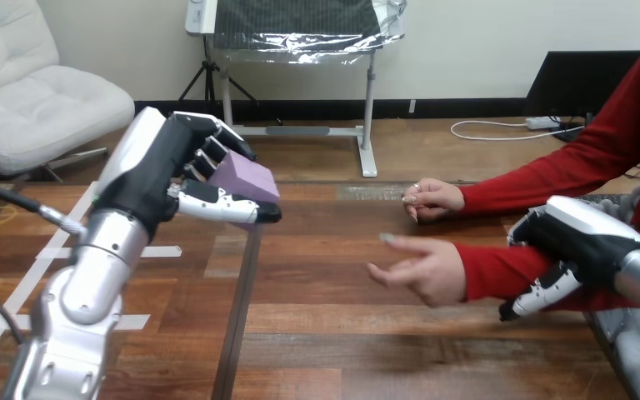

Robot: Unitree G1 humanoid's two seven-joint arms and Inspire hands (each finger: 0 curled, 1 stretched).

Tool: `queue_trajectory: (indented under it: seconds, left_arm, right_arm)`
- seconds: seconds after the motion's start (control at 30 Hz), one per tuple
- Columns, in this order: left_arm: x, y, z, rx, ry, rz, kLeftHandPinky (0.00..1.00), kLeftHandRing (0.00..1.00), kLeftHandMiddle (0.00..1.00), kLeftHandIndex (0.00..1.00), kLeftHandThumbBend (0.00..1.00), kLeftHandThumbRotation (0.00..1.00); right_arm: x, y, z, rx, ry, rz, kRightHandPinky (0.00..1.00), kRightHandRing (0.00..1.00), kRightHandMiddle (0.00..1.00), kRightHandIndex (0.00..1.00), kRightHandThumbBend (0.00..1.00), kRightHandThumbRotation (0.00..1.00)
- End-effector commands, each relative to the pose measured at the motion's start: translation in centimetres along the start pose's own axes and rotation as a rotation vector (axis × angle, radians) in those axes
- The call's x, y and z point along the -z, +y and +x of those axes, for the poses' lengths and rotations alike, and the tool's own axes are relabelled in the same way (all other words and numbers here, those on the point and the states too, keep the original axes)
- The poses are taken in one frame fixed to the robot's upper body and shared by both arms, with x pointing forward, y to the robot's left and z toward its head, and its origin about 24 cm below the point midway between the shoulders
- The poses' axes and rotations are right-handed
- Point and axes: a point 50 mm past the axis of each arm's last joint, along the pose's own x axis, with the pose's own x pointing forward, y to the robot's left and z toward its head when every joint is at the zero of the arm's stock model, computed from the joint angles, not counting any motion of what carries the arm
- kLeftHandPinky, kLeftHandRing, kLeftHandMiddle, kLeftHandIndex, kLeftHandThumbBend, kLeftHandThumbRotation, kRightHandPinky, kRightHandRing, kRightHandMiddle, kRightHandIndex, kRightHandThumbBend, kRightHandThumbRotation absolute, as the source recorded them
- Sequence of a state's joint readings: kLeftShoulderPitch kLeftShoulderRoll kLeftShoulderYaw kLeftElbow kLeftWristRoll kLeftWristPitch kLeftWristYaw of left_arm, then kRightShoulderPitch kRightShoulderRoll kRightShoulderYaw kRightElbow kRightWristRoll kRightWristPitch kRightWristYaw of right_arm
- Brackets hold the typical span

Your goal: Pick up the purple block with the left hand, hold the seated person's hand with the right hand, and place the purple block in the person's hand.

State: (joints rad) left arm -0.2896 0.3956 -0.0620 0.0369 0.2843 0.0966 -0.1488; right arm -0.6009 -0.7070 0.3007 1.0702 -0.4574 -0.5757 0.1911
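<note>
In the head view we see the left hand (162,179) at the upper left, raised over the table (317,333), with its fingers curled round the purple block (246,179). At the right edge, the right hand (579,242) curls its fingers round the person's forearm (500,271). The person's lower hand (425,271) is open at the centre.

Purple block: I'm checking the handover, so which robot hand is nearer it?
Left. The left hand holds the purple block; the right hand is far off, at the person's forearm.
</note>
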Motion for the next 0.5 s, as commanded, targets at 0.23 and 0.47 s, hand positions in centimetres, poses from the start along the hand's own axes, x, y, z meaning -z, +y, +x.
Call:
queue_trajectory:
  seconds: [0.23, 0.47]
  left_arm:
    - [0.3, -0.9, 2.8, -0.033, -0.042, -0.065, 0.29, 0.34, 0.39, 0.43, 0.76, 0.00]
    - [0.7, -2.0, 3.7, -0.026, -0.025, -0.098, 0.30, 0.35, 0.39, 0.43, 0.76, 0.00]
  right_arm:
    - [-1.7, -3.0, -0.5, 0.118, -0.113, -0.008, 0.21, 0.25, 0.30, 0.32, 0.85, 0.09]
    - [-2.3, -3.0, -0.6, 0.130, -0.154, 0.004, 0.19, 0.23, 0.29, 0.32, 0.86, 0.07]
